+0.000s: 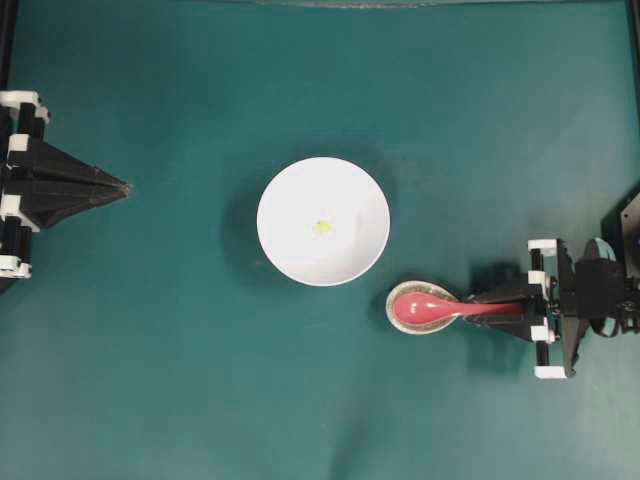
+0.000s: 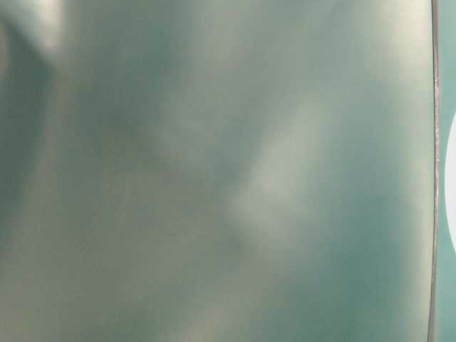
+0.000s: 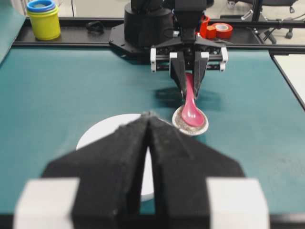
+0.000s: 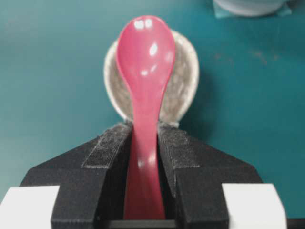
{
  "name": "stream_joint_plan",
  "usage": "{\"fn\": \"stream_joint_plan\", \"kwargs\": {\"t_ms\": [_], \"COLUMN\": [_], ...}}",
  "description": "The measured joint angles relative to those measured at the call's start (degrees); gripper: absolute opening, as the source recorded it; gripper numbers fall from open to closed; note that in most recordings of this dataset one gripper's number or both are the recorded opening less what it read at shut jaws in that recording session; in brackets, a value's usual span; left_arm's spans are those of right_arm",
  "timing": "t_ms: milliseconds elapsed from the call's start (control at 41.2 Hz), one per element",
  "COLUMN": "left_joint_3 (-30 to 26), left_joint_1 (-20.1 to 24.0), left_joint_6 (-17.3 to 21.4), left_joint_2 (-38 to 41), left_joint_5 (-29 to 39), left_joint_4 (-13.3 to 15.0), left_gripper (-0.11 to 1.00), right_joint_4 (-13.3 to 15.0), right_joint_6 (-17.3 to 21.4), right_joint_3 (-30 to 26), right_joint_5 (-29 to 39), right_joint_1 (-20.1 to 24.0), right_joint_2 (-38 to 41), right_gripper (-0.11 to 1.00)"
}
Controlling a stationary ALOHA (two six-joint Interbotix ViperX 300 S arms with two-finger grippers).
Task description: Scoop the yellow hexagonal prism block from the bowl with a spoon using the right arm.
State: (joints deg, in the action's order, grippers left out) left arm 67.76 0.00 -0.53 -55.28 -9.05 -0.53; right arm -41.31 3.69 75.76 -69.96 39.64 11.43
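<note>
Right now right gripper (image 4: 145, 143) is clamping the spoon (image 4: 144, 90) handle between nearly closed fingers, scoop lying in the spoon rest (image 4: 183, 81). Just beyond, the bowl (image 1: 323, 221) is sitting mid-table, yellow block (image 1: 322, 226) lying at its center. Farthest off, left gripper (image 1: 122, 187) is sitting closed, gripping nothing.

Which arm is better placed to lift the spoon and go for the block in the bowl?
Right. The right gripper already has its fingers on either side of the spoon handle. The left gripper sits shut, well away from the bowl holding the yellow block.
</note>
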Motion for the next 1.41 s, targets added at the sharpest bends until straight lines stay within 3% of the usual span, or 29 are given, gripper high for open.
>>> {"fn": "stream_joint_plan", "kwargs": {"t_ms": [243,412,631,728,922,1407], "left_joint_3": [0.0,0.0,0.0,0.0,0.0,0.0], "left_joint_1": [-0.09,0.0,-0.09,-0.09,-0.09,-0.09], "left_joint_6": [0.0,0.0,0.0,0.0,0.0,0.09], "left_joint_2": [-0.09,-0.18,-0.26,-0.26,-0.26,-0.26], "left_joint_5": [0.0,0.18,0.09,0.09,0.62,2.9], "left_joint_4": [0.0,0.0,0.0,0.0,0.0,-0.09], "left_gripper": [0.0,0.0,0.0,0.0,0.0,0.0], "right_joint_4": [0.0,0.0,-0.18,-0.18,-0.09,-0.18], "right_joint_6": [-3.96,-9.4,-17.23,-20.74,-25.75,-26.98], "right_joint_3": [0.7,0.88,0.0,-1.23,-3.69,-4.57], "right_joint_5": [0.62,4.75,16.0,22.41,32.87,36.12], "right_joint_1": [0.0,-0.79,-5.71,-8.35,-13.18,-15.56], "right_joint_2": [-6.15,-13.71,-25.66,-30.59,-37.18,-38.67], "right_gripper": [0.19,0.19,0.16,0.02,0.02,0.02]}}
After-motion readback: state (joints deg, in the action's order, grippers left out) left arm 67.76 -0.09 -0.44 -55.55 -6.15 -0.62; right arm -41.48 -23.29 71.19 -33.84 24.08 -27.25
